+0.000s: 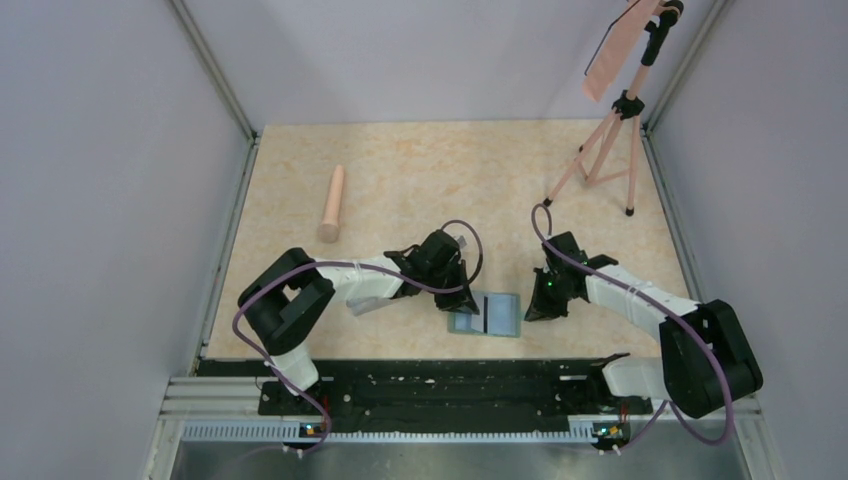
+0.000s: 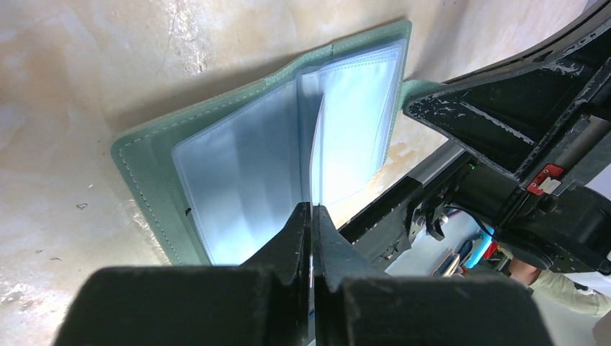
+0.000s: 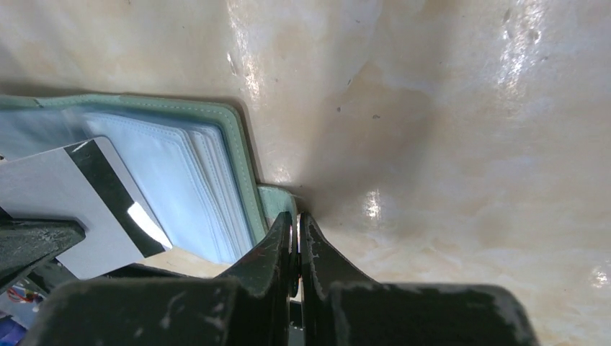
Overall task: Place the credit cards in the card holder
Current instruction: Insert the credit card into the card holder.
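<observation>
Top external: the left arm reaches from its base toward the table's (image 1: 400,170) middle with its elbow folded. The left gripper (image 1: 466,297) tilts down at the left edge of the open card holder (image 1: 500,315), which lies flat near the front centre. The right arm stretches in from the other side, with the right gripper (image 1: 537,308) low at the holder's right edge.

Left wrist: the fingers (image 2: 292,234) are clamped on a credit card (image 2: 314,166) seen edge-on, standing over the pale blue pocket pages (image 2: 238,180).

Right wrist: the jaws are pressed together right at the snap tab (image 3: 277,200); whether they pinch it cannot be told. The card's black stripe shows over the pages.
</observation>
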Controlling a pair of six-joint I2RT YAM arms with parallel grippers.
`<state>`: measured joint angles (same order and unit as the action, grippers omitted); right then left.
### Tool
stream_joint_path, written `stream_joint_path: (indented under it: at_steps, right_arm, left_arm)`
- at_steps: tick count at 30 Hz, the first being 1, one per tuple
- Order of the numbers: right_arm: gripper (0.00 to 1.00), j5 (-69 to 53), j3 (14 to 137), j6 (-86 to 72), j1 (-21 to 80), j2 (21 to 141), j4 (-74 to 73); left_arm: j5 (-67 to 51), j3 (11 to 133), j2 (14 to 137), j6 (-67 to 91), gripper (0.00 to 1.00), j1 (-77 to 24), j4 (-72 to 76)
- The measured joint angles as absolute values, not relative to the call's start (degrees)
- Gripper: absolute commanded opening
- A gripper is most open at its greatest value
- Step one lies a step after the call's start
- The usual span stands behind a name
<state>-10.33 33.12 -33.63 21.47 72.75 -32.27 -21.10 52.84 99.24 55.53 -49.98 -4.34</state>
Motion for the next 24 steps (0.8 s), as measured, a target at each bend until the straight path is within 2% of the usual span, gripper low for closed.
stream_joint_path:
  at_steps: [14,24]
  right_arm:
    - [0.00,-10.3,33.1,-33.4,21.5,72.8,-32.3]
    - [0.00,-10.4,33.1,-33.0,21.5,72.8,-32.2]
  left_arm:
    - [-21.1,53.3,99.2,55.3,0.00,-49.5,-5.1]
    - [-21.3,51.5,95.4,54.9,0.00,-49.1,0.4]
